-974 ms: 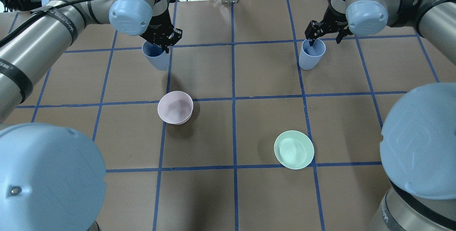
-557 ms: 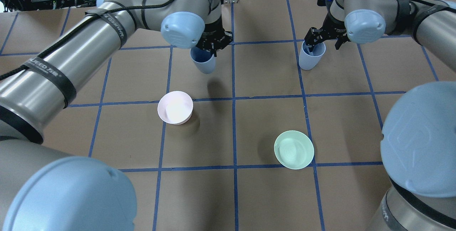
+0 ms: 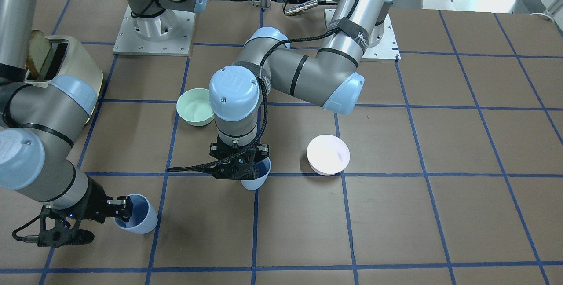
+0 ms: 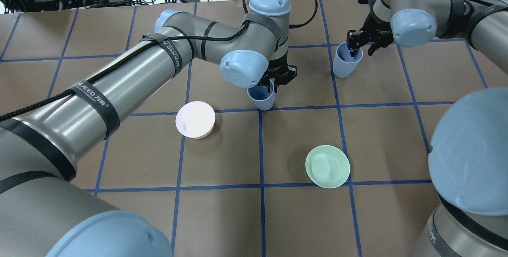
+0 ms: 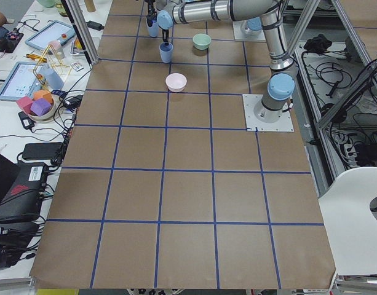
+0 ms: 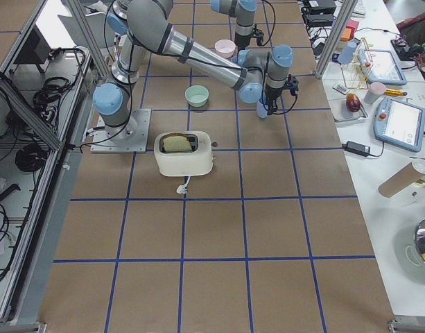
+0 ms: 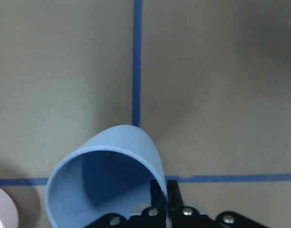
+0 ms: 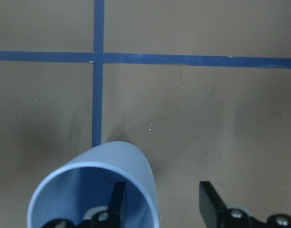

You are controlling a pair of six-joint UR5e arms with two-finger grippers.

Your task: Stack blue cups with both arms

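Observation:
Two pale blue cups. My left gripper (image 4: 274, 84) is shut on the rim of one blue cup (image 4: 261, 97) and holds it tilted, just over a tape crossing at the table's middle; the left wrist view shows the pinch (image 7: 165, 192) on that cup (image 7: 107, 166). The other blue cup (image 4: 345, 63) stands at the far right. My right gripper (image 4: 360, 46) is open astride its rim, one finger inside (image 8: 116, 199), one outside, neither touching the wall. In the front view the left gripper (image 3: 237, 169) holds its cup (image 3: 258, 178); the right gripper (image 3: 115, 209) is at its cup (image 3: 140, 220).
A pale pink bowl (image 4: 195, 119) sits left of the held cup, and a mint green bowl (image 4: 327, 166) sits nearer the robot on the right. A cream toaster (image 3: 59, 63) with bread in it stands by the right arm's side.
My left arm has carried its cup from the far left to the table's middle and nearer the robot. My right gripper stays at its cup with its fingers a little closer together.

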